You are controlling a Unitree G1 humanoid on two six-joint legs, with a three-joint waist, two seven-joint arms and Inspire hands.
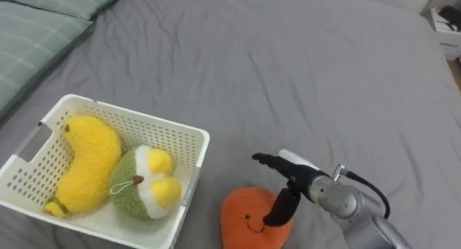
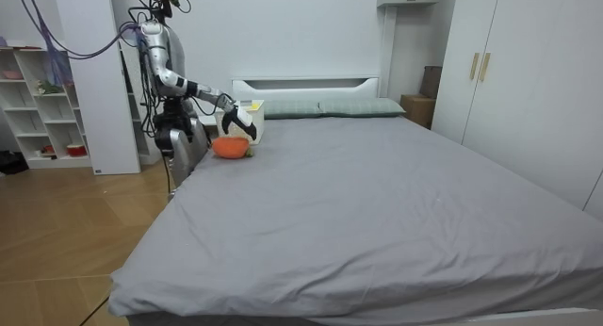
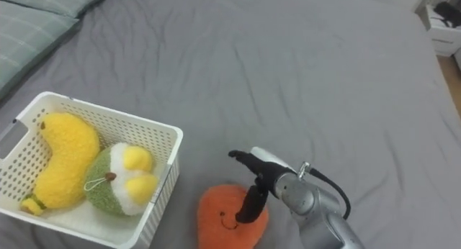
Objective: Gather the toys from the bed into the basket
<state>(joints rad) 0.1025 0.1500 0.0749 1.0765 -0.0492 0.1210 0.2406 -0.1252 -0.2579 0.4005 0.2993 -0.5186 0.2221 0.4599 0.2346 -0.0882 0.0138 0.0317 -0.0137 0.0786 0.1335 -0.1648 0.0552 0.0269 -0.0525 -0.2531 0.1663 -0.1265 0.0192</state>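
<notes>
- Right hand [image 1: 298, 175], lower right of the frame: fingers straight and wide open, thumb pointing down over the orange smiling plush toy [image 1: 247, 222].
- The toy lies at bottom centre on the grey bed sheet [image 1: 302, 76].
- White slatted basket [image 1: 167, 137], lower left, holds a banana plush [image 1: 90, 163] and a green-and-yellow plush [image 1: 142, 186].

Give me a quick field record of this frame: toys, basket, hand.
surface: grey bed
basket: white basket, on the bed
in basket: yellow banana plush, green round plush
outside basket: orange plush, on the bed beside it
right hand: right hand open, over the orange plush, thumb pointing down at it
</notes>
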